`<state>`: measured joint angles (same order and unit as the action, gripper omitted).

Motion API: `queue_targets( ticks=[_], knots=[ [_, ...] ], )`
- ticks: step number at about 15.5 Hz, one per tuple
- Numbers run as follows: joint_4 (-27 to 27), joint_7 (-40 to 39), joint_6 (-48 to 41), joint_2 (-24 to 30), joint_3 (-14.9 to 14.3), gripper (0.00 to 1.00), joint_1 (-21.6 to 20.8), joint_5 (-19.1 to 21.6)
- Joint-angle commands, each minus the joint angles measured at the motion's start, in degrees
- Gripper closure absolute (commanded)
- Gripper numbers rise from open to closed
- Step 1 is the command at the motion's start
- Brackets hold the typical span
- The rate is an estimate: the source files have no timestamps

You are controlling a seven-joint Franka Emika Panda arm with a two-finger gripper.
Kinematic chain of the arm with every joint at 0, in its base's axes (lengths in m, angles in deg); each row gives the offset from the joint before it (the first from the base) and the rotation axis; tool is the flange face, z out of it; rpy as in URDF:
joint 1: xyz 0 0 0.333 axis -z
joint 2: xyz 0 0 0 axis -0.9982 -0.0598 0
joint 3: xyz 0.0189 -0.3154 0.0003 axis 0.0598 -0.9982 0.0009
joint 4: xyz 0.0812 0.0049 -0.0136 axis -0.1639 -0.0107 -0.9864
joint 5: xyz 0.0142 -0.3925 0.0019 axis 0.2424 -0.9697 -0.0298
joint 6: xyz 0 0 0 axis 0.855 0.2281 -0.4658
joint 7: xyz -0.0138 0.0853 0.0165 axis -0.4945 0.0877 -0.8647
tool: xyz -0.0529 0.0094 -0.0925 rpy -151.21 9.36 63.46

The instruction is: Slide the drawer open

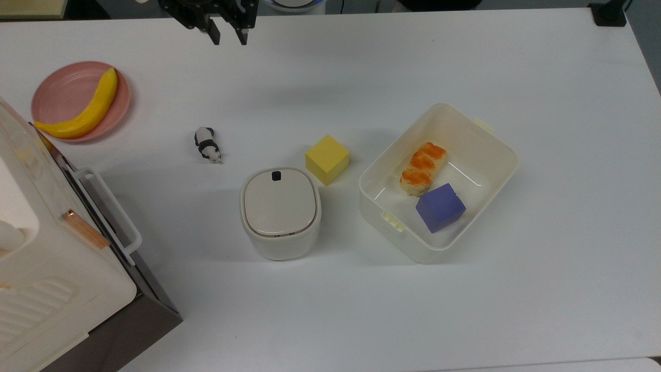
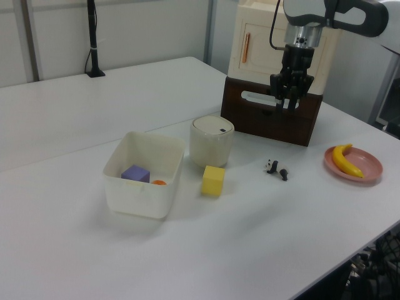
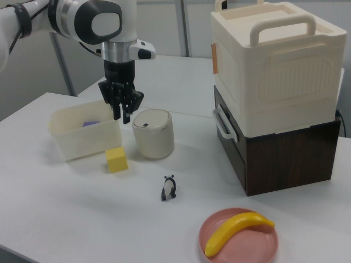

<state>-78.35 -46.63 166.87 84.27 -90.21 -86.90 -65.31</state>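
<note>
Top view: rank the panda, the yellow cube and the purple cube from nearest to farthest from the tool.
In the top view, from the tool:
1. Panda, just below it, slightly toward the top view's left.
2. Yellow cube, lower and toward the top view's right.
3. Purple cube, in the tub far toward the top view's right.

Top view: cabinet (image 1: 46,268) with drawer (image 1: 111,227) at surface (image 1: 542,67) left edge; plate (image 1: 62,93) holding banana (image 1: 82,111) near far-left corner; lidded bin (image 1: 280,212), cube (image 1: 327,158), tub (image 1: 485,150) mid-surface.
</note>
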Motion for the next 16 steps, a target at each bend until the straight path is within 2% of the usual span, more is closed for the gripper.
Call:
queue_targets(
  ticks=[1, 16],
  knots=[
    [0.4, -1.3, 2.0, -0.1, -0.4, 0.80, -0.4, 0.9],
    [0.4, -1.3, 4.6, -1.2, -0.2, 0.80, -0.6, 0.8]
  ],
)
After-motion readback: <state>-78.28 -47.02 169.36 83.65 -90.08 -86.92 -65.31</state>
